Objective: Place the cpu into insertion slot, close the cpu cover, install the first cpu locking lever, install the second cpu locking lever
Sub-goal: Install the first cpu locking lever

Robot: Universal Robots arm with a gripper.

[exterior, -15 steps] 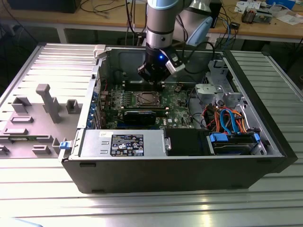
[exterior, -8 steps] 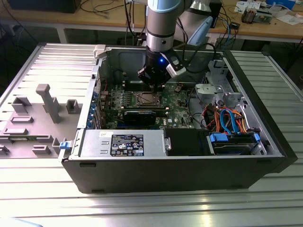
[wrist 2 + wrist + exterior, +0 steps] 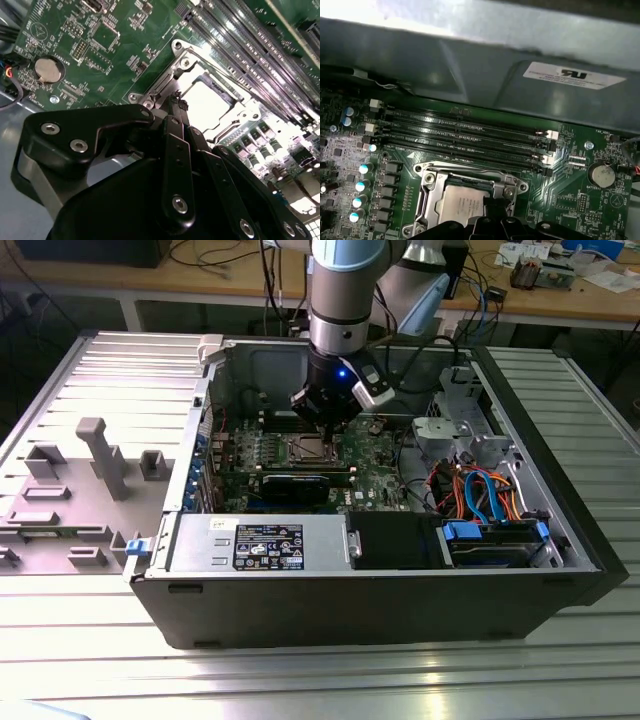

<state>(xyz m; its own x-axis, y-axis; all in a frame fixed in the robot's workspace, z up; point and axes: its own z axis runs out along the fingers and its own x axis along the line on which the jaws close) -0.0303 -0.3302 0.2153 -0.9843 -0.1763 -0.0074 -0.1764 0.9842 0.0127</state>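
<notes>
The cpu lies flat in the insertion slot on the green motherboard, its silver-grey top showing. The cpu cover, a shiny metal frame, lies down around it, and the chip shows through the cover's window. My gripper hangs just over the socket. Its black fingers are drawn together, with the tips at the socket's edge beside the chip. Nothing sits between them. A thin metal lever runs along one side of the frame.
Long black memory slots run beside the socket, and a coin battery sits nearby. Inside the open case are a black graphics card, a grey drive cage, coloured cables and a power supply. Grey fixtures stand at the exterior view's left.
</notes>
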